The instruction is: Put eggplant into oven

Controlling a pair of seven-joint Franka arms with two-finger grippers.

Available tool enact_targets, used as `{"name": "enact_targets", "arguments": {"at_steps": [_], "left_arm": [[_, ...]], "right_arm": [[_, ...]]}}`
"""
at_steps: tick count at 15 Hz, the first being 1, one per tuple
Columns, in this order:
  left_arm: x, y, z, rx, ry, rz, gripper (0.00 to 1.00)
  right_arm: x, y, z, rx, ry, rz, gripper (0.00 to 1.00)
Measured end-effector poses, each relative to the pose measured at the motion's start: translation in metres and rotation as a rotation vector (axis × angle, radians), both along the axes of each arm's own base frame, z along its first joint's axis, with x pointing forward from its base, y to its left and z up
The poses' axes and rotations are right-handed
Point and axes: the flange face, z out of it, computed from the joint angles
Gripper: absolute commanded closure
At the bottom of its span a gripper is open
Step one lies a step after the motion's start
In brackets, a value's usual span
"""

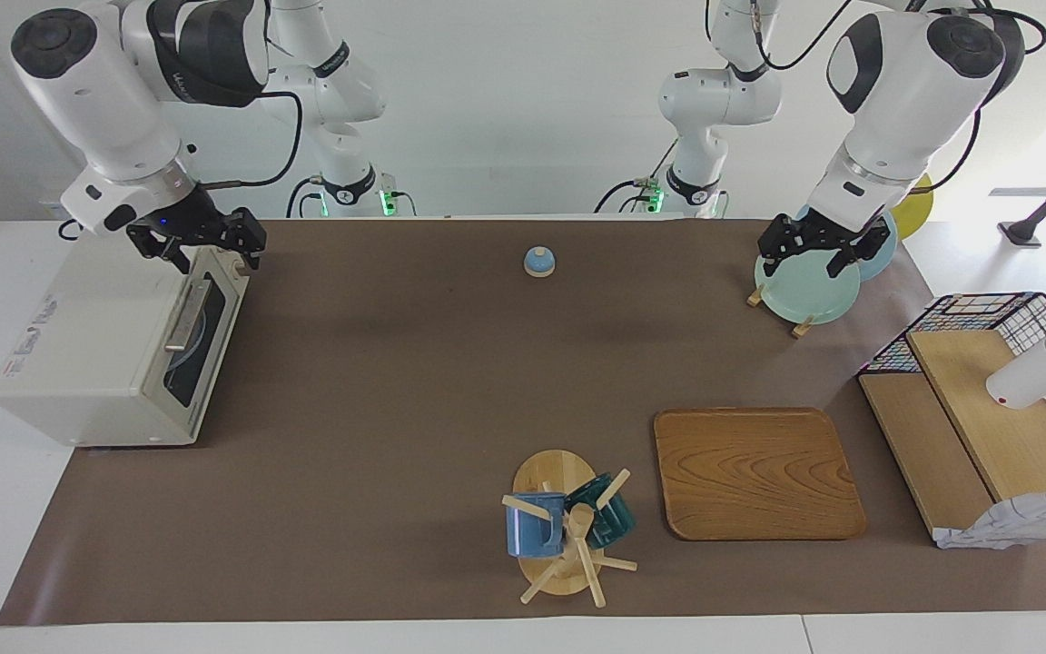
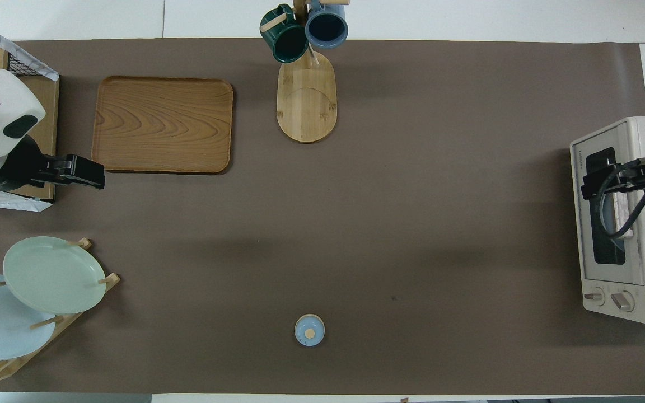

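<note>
The cream-white oven (image 1: 105, 354) stands at the right arm's end of the table, its dark glass door (image 2: 608, 224) shut and its metal bar handle facing the table's middle. The eggplant is out of view in both views. My right gripper (image 1: 212, 257) hangs open just above the oven's top front edge, at the corner nearest the robots, and holds nothing; from overhead the right gripper (image 2: 594, 182) covers part of the door. My left gripper (image 1: 803, 263) waits open and empty over the pale green plate (image 1: 809, 291) in the plate rack, and shows overhead as the left gripper (image 2: 90, 173).
A small blue bell (image 1: 539, 262) sits near the robots at mid-table. A wooden tray (image 1: 754, 472) and a mug tree with two mugs (image 1: 564, 527) lie farther out. A wire basket with wooden shelves and a white bottle (image 1: 1036, 372) stands at the left arm's end.
</note>
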Motion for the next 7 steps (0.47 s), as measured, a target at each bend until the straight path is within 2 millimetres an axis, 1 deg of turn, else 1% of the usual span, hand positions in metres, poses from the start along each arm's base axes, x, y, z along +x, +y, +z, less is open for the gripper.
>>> {"name": "enact_targets", "arguments": {"at_steps": [3, 7], "left_arm": [[0.0000, 0.0000, 0.0000, 0.000, 0.000, 0.000, 0.00], [0.0000, 0.0000, 0.0000, 0.000, 0.000, 0.000, 0.00]], "right_arm": [[-0.0001, -0.0016, 0.0001, 0.000, 0.000, -0.003, 0.00], [0.0002, 0.0022, 0.0014, 0.000, -0.005, 0.004, 0.00]]}}
